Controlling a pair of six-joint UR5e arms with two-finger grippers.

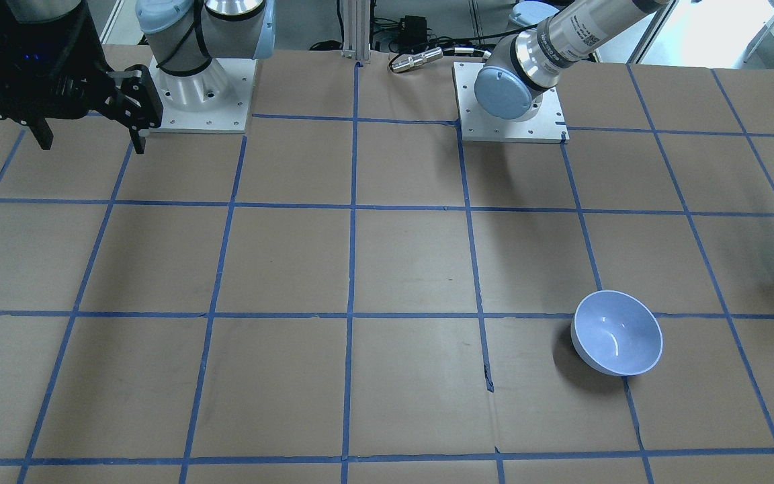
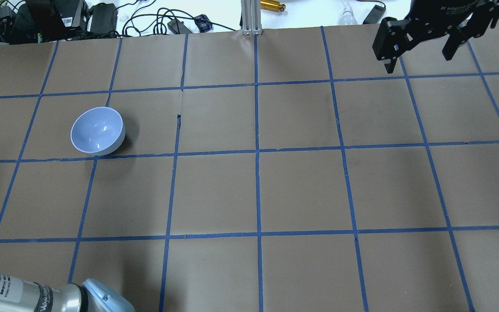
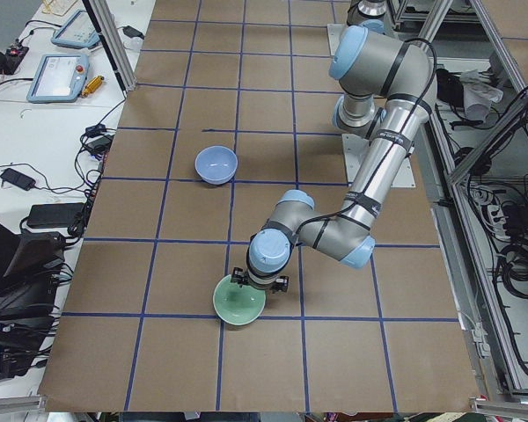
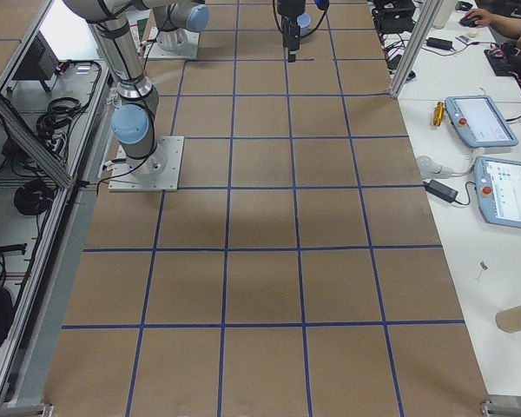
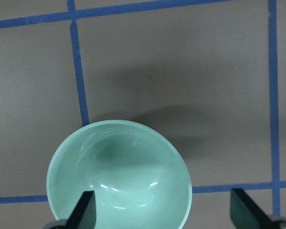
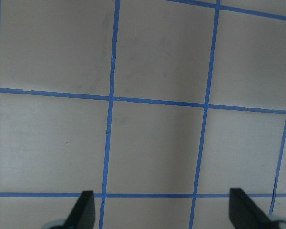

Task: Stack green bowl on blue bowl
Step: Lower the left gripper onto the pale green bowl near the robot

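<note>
Left wrist-mounted view shows the green bowl (image 5: 119,176) standing upright on the table (image 5: 181,62), its mouth open to the camera. It sits where blue tape lines (image 5: 79,76) meet, near the table's end on the robot's left. The left end effector (image 5: 164,212) is directly over it with its fingers wide apart: one fingertip (image 5: 86,210) lies over the inside of the bowl, and the other is outside the rim, over bare table. The first fingertip does not touch the bowl. In the exterior left view we see this end effector just above the green bowl, pointing down.

The blue bowl (image 1: 617,333) also stands upright, well apart from the green bowl and farther along the table. It rests beside a crossing of tape lines, and nothing is inside it.

The right end effector (image 2: 418,60) hangs above the table on the other side, far from both bowls. Its fingers are also spread apart and hold nothing. Its wrist camera shows only brown table and the tape grid below it.
</note>
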